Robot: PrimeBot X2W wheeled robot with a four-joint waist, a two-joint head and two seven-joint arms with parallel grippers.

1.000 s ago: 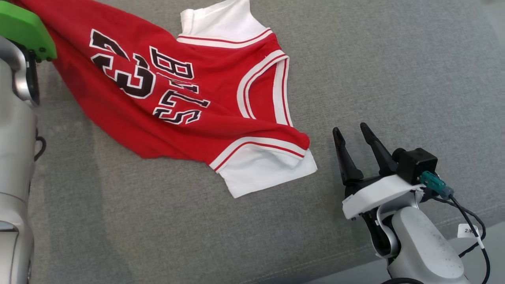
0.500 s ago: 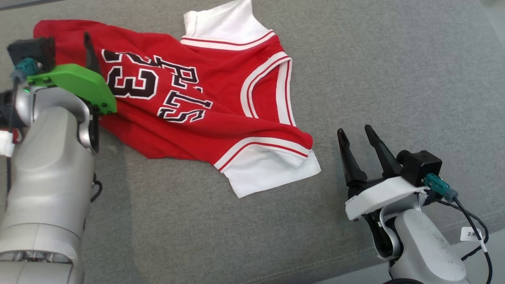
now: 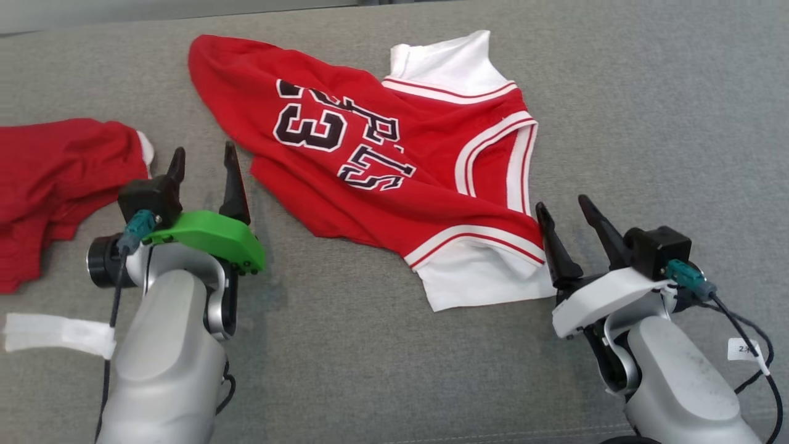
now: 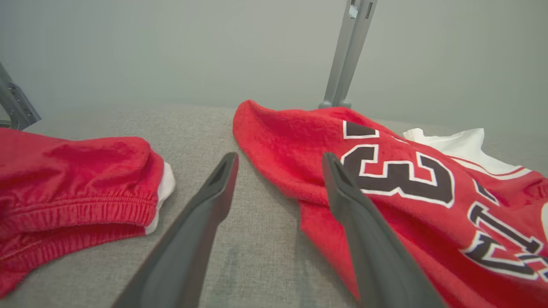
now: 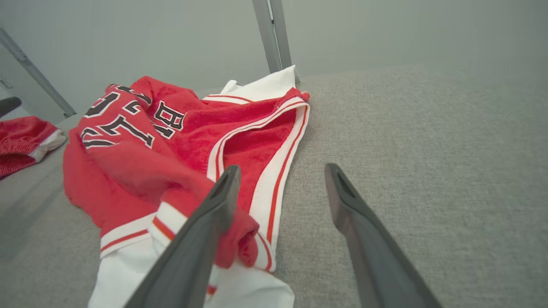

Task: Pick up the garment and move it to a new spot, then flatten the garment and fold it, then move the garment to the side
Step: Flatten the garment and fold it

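Change since earlier: left gripper (image 3: 204, 149) has let go of the basketball jersey (image 3: 394, 166) and drawn back to its near left. The hem end it held up now lies on the grey cushion (image 3: 647, 111). The head camera has swung too, so the jersey's shift across the frame is not its own.
Meaning for task: relocation looks done, by my reading. Flattening comes next; folding and the move aside are not yet begun.
Left gripper, fingers: spread apart, nothing between them, just clear of the jersey's left edge.
Right gripper (image 3: 562, 203), fingers: spread apart, empty. The inner finger is at the edge of the near white sleeve (image 3: 487, 280); contact cannot be told.
Jersey, position: middle of the cushion toward the far side, number 23 up, hem to the left, shoulders to the right.
Jersey, condition: rumpled. The left end appears folded on itself, and the near shoulder is bunched over the sleeve.
Far edge: the cushion ends close behind the hem and the far white sleeve (image 3: 450, 61), so there is little room there.
Left side: red shorts (image 3: 55, 172) lie well apart from the jersey with a bare strip between. A white tape strip (image 3: 55, 333) lies nearer.
Right side: broad bare cushion, the best room for spreading or setting aside.
Near side: open band before the cushion's front seam.
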